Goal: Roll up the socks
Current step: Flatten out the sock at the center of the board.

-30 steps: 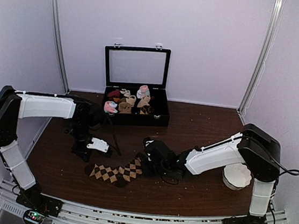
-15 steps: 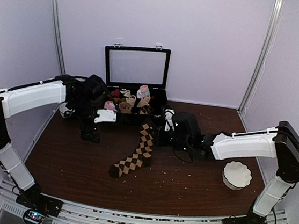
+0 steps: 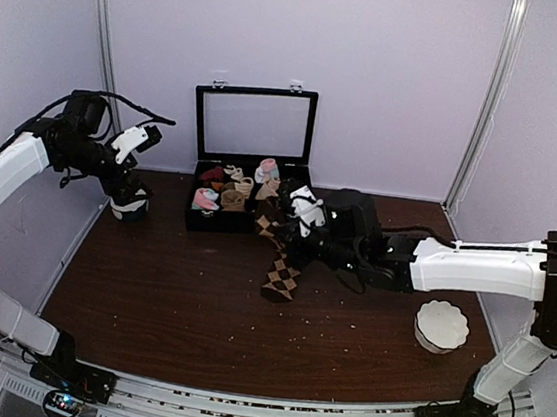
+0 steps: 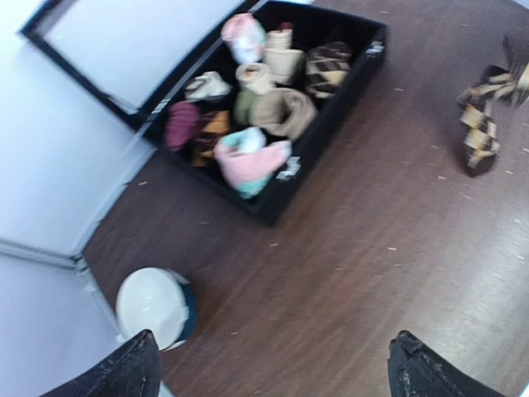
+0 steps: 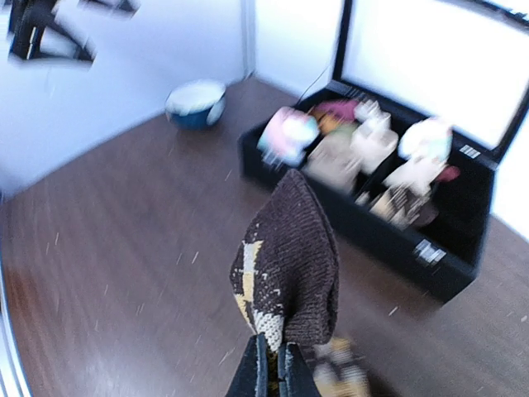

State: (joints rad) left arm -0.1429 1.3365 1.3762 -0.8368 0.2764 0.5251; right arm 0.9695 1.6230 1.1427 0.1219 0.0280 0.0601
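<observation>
Far left, the left arm is lifted high, elbow bent, forearm angled toward the back wall. The left gripper (image 4: 277, 374) has its dark fingers spread wide with nothing between them, poised above a small round blue bowl with a white top (image 3: 130, 204). Below is the brown wood-grain table (image 3: 177, 308), dotted with pale crumbs.

In the middle, at the far edge, sits a black box (image 3: 247, 223) with its windowed lid standing upright. Soft sock rolls (image 4: 252, 157) in pink, tan, maroon and white are packed inside.

Just in front hang the socks (image 3: 282, 269), dark brown knit with tan argyle diamonds. They droop limp, the lower end down at the tabletop.

The right arm stretches long and low across the table. The right gripper (image 5: 271, 368) is pinched tight on the socks' upper end. Far right rests a white scalloped bowl (image 3: 441, 326).
</observation>
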